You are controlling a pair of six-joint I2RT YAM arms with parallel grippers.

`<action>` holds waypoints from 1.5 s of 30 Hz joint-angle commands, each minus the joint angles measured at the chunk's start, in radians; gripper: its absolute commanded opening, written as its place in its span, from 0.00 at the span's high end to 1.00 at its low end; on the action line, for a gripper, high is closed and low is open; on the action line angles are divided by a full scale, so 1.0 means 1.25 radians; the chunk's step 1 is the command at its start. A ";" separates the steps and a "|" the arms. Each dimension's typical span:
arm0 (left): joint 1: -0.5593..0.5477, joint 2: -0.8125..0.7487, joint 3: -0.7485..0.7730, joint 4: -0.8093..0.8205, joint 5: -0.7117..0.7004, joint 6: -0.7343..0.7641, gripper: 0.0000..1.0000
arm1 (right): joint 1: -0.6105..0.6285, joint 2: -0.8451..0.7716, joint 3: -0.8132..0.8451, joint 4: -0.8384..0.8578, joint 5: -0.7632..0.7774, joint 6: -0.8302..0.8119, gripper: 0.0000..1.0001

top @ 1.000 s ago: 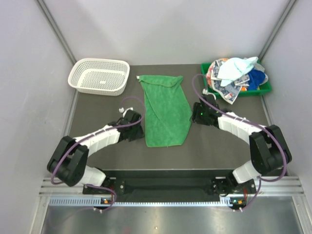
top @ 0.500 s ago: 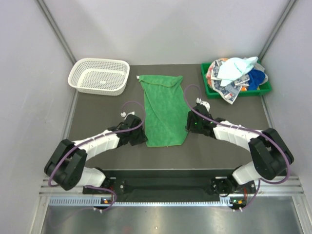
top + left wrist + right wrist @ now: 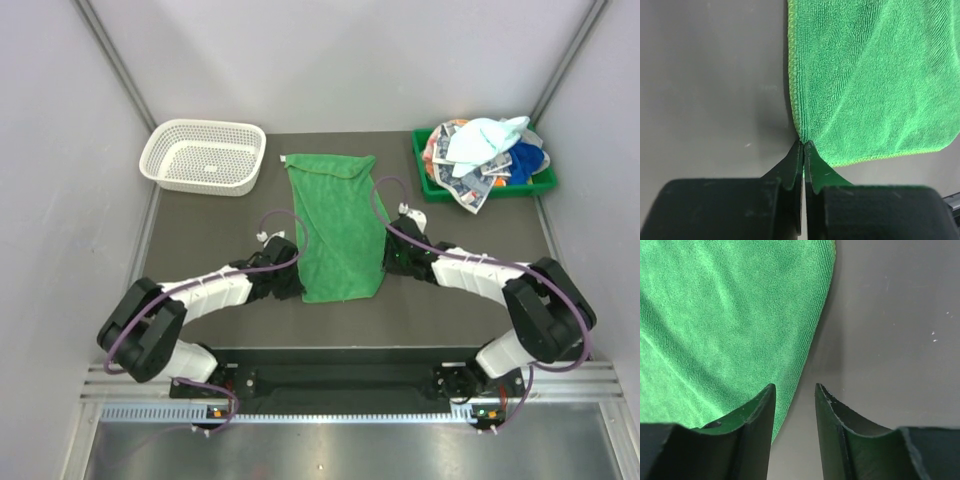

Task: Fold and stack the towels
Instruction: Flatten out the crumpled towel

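Green and laid flat on the dark table (image 3: pixel 200 235), the towel (image 3: pixel 340 225) is gripped at its near left corner by the left pincer (image 3: pixel 803 145). The jaws are pressed fully together with the hem caught between them, and the cloth is spread ahead and to the right of that pincer. The right pincer (image 3: pixel 795 390) is held partly open at the opposite edge with nothing clamped. The hem is seen in its gap, with one finger above cloth and the other above bare table. Well beyond it, the remaining towels (image 3: pixel 485 150) are heaped in a green tray (image 3: pixel 420 165).
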 commanded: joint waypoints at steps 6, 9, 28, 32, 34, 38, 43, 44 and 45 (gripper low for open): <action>-0.004 -0.095 0.078 -0.090 -0.016 0.020 1.00 | 0.015 0.047 0.056 0.034 0.008 0.007 0.55; -0.006 -0.099 0.095 -0.108 -0.016 0.030 1.00 | 0.015 0.069 0.071 0.042 0.006 0.012 0.60; 0.200 -0.034 0.181 -0.096 0.036 0.091 1.00 | 0.032 0.367 0.642 -0.257 0.053 -0.135 0.77; 0.262 0.063 0.221 -0.074 0.045 0.094 1.00 | 0.032 0.379 0.677 -0.258 0.050 -0.138 0.52; 0.270 0.089 0.241 -0.073 0.053 0.089 1.00 | 0.032 0.348 0.656 -0.251 0.065 -0.135 0.50; 0.283 0.120 0.243 -0.051 0.061 0.072 1.00 | 0.031 0.262 0.528 -0.204 0.085 -0.105 0.51; 0.289 0.128 0.243 -0.044 0.064 0.062 1.00 | 0.023 0.206 0.390 -0.122 0.064 -0.036 0.58; 0.288 0.127 0.246 -0.046 0.064 0.063 1.00 | 0.012 0.209 0.358 -0.090 0.028 -0.026 0.61; 0.288 0.129 0.245 -0.047 0.063 0.063 1.00 | 0.004 0.209 0.342 -0.067 0.007 -0.006 0.64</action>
